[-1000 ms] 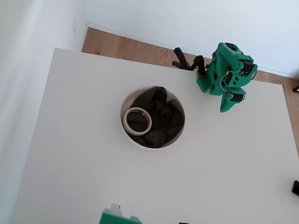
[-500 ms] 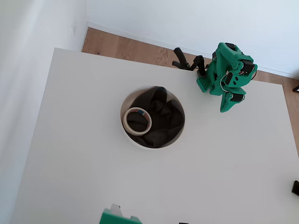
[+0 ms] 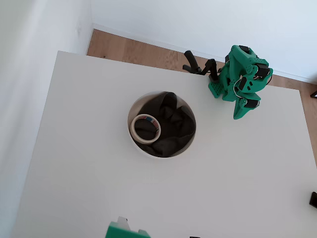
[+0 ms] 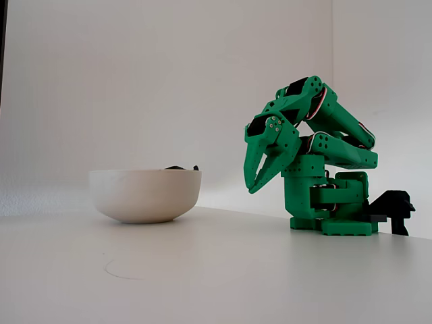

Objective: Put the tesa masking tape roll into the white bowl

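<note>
The tesa masking tape roll (image 3: 145, 128), a thin cream ring with a small red-and-blue label, lies inside the white bowl (image 3: 130, 119) on the left part of the dark cloth (image 3: 173, 124). In the fixed view the bowl (image 4: 145, 196) stands on the table and its wall hides the tape; only a bit of cloth (image 4: 177, 167) peeks over the rim. My green gripper (image 3: 241, 115) is folded back at the arm's base, well to the right of the bowl. It points down, shut and empty (image 4: 253, 185), above the table.
A black clamp (image 3: 198, 67) holds the arm's base at the table's far edge, seen at the right in the fixed view (image 4: 391, 209). A small black object (image 3: 313, 199) sits at the right edge. Wooden floor (image 3: 129, 49) lies beyond the table.
</note>
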